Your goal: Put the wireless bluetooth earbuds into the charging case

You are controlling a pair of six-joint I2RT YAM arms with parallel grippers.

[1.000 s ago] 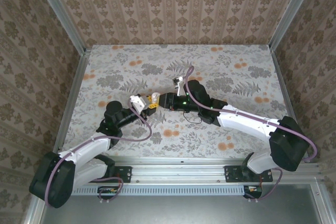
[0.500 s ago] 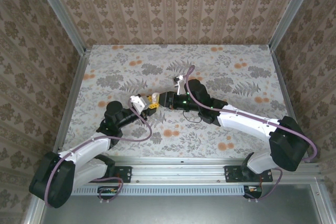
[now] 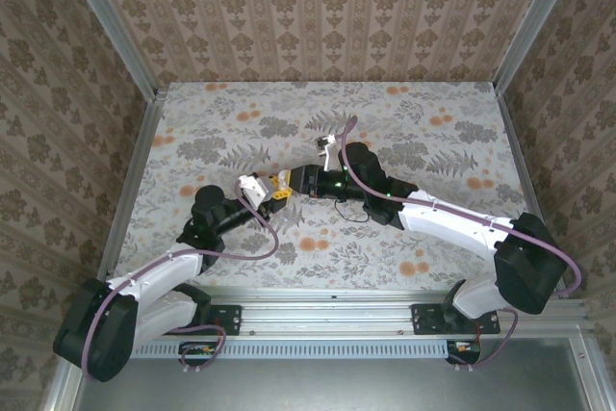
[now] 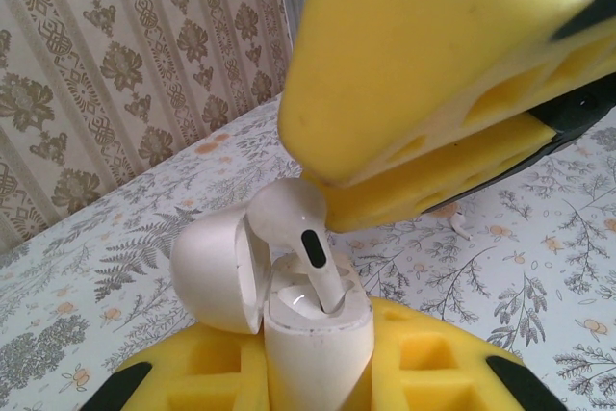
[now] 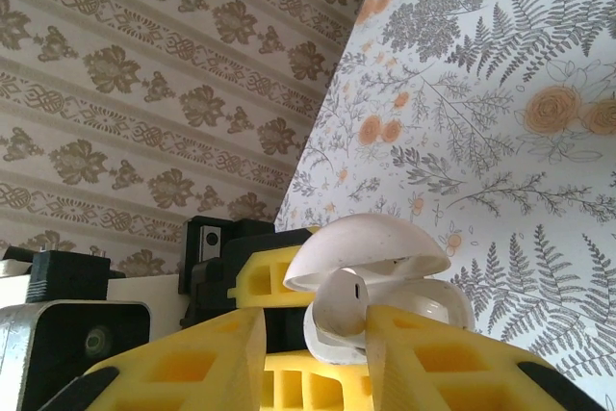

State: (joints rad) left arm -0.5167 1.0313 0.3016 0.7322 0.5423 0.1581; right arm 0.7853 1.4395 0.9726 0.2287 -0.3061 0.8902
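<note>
Hazard: above the floral-print counter point(image 3: 433, 132), a tilted stem could jam on the socket rim. The left claw point(image 4: 318, 372), almost fully closed, clamps the glossy white charging case point(image 4: 313, 339), lid open, at lower centre. The right claw point(image 5: 318, 358), narrowly open, is beside the small white rounded earbud point(image 5: 337, 320), stem tip in the socket.

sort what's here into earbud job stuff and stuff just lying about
Job: charging case, open, in left gripper; earbud beside right gripper, stem in case; likely second earbud lying loose.
Not job: floral table, patterned walls, metal frame.
</note>
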